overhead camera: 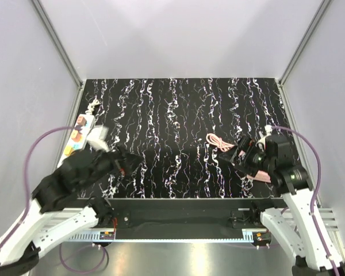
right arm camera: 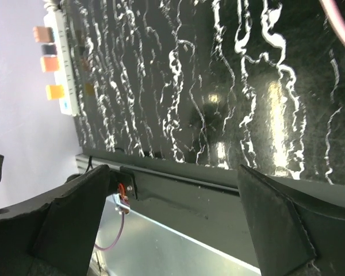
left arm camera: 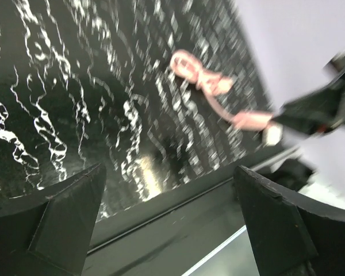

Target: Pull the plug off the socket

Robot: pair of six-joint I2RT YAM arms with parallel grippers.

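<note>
Two grippers, both released. On the left gripper [overhead camera: 125, 163], black fingers [left arm camera: 69, 218] spread fully wide, nothing between them, hovering over the black white-veined mat [overhead camera: 178, 115] near its front edge. On the right gripper [overhead camera: 242, 150], the same wide spread, fingers [right arm camera: 276, 224] bare, clasping nothing. At the mat's far-left edge, flat along the wall: long white rectangular power strip [overhead camera: 79, 133] with orange, yellow and blue patches, its near end hidden behind the left arm. On the left arm, near the strip's inner side in the top view, a small white block [overhead camera: 98, 138], blurred; part of the arm itself. On the mat close by the right gripper, a coiled pink cable [overhead camera: 218, 141], well apart from the strip.
</note>
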